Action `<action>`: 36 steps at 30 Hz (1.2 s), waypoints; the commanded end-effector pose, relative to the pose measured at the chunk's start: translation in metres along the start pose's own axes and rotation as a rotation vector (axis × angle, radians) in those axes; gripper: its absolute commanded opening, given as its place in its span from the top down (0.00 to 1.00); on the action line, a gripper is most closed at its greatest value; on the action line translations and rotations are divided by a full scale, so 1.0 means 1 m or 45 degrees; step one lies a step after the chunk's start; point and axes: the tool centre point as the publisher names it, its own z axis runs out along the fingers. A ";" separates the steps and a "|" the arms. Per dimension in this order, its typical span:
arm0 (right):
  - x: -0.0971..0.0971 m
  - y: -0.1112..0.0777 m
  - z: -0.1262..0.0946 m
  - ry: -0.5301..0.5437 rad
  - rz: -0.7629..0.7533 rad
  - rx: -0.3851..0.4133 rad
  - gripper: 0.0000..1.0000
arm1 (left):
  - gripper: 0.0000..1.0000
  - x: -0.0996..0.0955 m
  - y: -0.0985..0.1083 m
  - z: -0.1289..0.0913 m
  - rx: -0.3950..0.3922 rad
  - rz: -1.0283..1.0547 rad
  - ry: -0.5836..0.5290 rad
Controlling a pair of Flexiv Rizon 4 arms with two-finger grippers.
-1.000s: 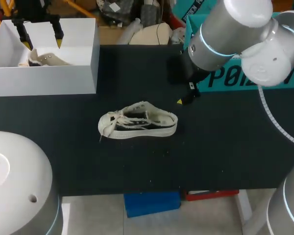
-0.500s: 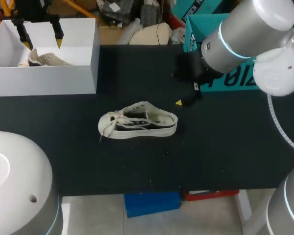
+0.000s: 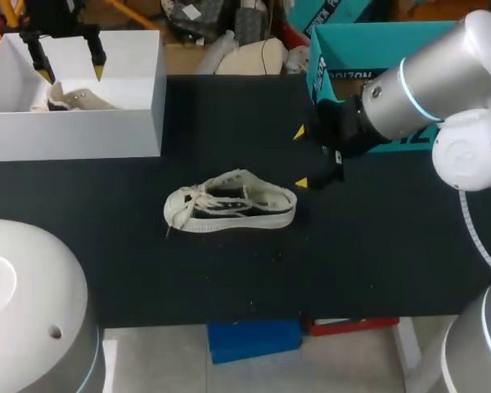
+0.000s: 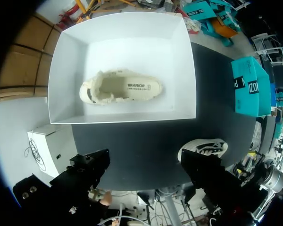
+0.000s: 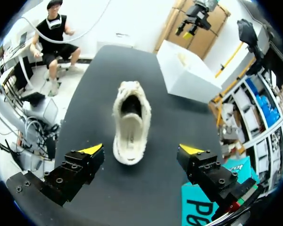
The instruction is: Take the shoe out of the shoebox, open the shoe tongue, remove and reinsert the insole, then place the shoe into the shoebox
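A cream low-top shoe [image 3: 229, 202] stands upright on the black table [image 3: 368, 246], laces toward my left. My right gripper [image 3: 300, 158] hangs open just off its heel. In the right wrist view the shoe [image 5: 130, 122] lies ahead of the open gripper [image 5: 141, 150], heel nearest and mouth showing, touching neither finger. The white shoebox [image 3: 106, 135] stands at the far left with a second cream shoe [image 3: 78, 100] inside. My left gripper [image 3: 69, 72] hovers open above that box; from the left wrist the boxed shoe [image 4: 120, 87] lies ahead of the left gripper [image 4: 148, 172].
A teal box [image 3: 376, 49] stands at the far right behind my right arm, also as the teal box [image 4: 245, 84] and the teal box [image 5: 203, 207] in the wrist views. The table shoe [image 4: 205, 147] shows from the left wrist, beyond the shoebox wall [image 4: 127, 115].
My right arm has drawn back toward the right and turned, so both its yellow tips now show beside the shoe's heel. The teal box behind it is uncovered. Left arm and shoes are still.
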 end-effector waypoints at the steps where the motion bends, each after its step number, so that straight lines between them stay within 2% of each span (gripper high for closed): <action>1: 0.003 -0.012 0.021 0.007 0.026 -0.171 0.00 | 0.00 0.000 0.000 -0.001 -0.002 -0.002 -0.002; 10: 0.011 -0.026 0.049 0.039 0.101 -0.338 0.00 | 0.00 0.000 0.000 -0.001 -0.002 -0.002 -0.002; 18: 0.013 -0.033 0.069 0.146 0.105 -0.450 0.00 | 0.00 0.000 0.000 -0.001 -0.002 -0.002 -0.002; 27: 0.012 -0.036 0.086 0.200 0.104 -0.488 0.00 | 0.00 0.000 0.000 -0.001 -0.002 -0.002 -0.002; 36: 0.016 -0.037 0.099 0.223 0.113 -0.479 0.00 | 0.00 0.000 0.000 -0.001 -0.002 -0.002 -0.002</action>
